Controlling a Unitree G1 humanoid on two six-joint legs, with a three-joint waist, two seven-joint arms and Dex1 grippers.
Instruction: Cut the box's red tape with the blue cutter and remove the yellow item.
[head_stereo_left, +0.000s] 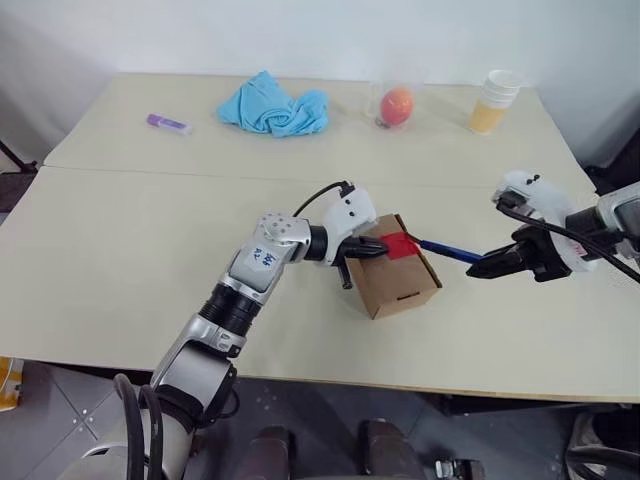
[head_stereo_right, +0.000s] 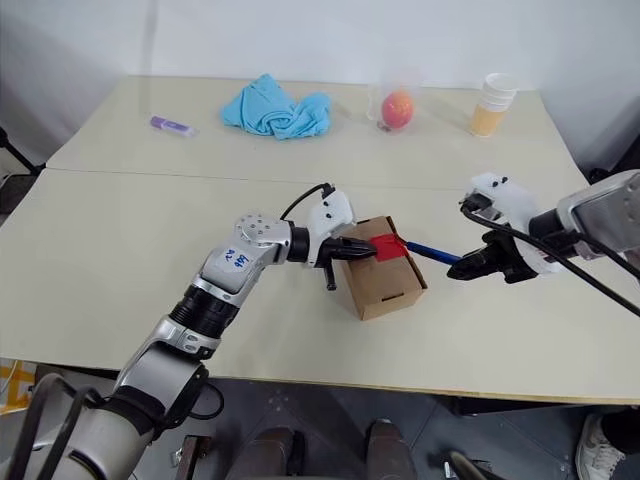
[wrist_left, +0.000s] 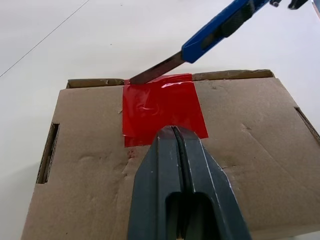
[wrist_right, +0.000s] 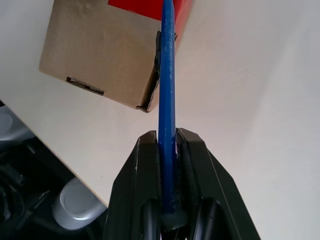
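The flaps of the box (head_stereo_left: 395, 278) are closed, so what lies inside is hidden. In the left wrist view the lower corners of the box are cut off by the picture's edge, and the left claw (wrist_left: 174, 131) covers the near edge of the red tape (wrist_left: 162, 107). The rear end of the blue cutter (wrist_right: 166, 90) is hidden between the fingers of the right claw (wrist_right: 168, 137). Its blade tip meets the tape's far edge; whether it has cut in cannot be told.

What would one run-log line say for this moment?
stage: cutting tape | left gripper: shut, pressing box | right gripper: holds blue cutter, blade at red tape edge
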